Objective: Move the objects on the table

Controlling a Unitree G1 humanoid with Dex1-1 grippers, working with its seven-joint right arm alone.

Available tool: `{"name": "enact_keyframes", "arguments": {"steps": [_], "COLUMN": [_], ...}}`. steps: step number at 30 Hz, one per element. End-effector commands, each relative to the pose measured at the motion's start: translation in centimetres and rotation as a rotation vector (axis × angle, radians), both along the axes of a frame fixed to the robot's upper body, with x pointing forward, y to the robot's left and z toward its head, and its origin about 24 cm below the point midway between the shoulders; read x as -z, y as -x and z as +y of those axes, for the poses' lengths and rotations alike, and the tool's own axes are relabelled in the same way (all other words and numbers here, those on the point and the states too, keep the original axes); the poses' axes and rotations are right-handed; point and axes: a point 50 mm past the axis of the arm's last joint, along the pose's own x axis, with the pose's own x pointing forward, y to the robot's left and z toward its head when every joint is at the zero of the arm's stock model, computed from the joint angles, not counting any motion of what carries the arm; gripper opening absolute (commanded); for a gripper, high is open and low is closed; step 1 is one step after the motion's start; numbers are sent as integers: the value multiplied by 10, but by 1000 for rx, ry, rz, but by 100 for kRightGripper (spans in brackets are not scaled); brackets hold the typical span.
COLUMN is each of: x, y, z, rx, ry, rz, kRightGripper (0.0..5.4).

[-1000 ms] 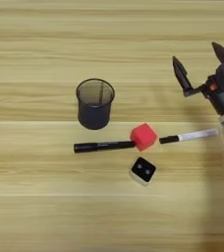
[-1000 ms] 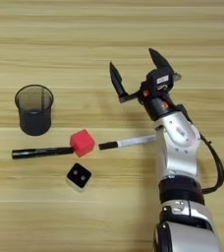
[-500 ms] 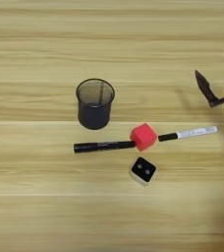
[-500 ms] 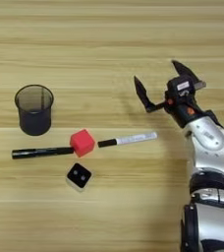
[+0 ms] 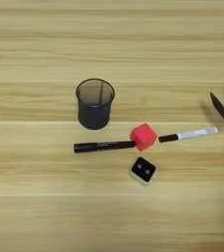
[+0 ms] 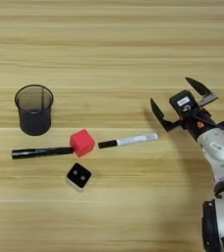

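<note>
I'm watching the right gripper (image 6: pixel 179 104) hovering over the table (image 5: pixel 35 44) with its two black fingers spread wide and gripping nothing, just right of the black-capped white marker (image 6: pixel 127 141). That marker is lying flat, cap end pointing at the red cube (image 6: pixel 82 142). The black marker (image 6: pixel 41 152) is touching the cube's left side. The white cube (image 6: pixel 79 175) is sitting just below, dots up, and a black mesh cup (image 6: pixel 34 109) is standing upper left
</note>
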Motion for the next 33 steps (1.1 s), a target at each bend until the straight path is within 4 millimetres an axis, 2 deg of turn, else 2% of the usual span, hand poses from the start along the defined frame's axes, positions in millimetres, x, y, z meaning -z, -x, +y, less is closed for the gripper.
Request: {"name": "enact_keyframes", "arguments": {"steps": [1,20,33], "x": [-33,-7,1], "y": [-9,10,7], "z": [-11,-20,-3], "rx": [21,61,-17], "ry": [108,325,357], "rz": [-120,-54,-75], "kRightGripper": [535,535,535]}}
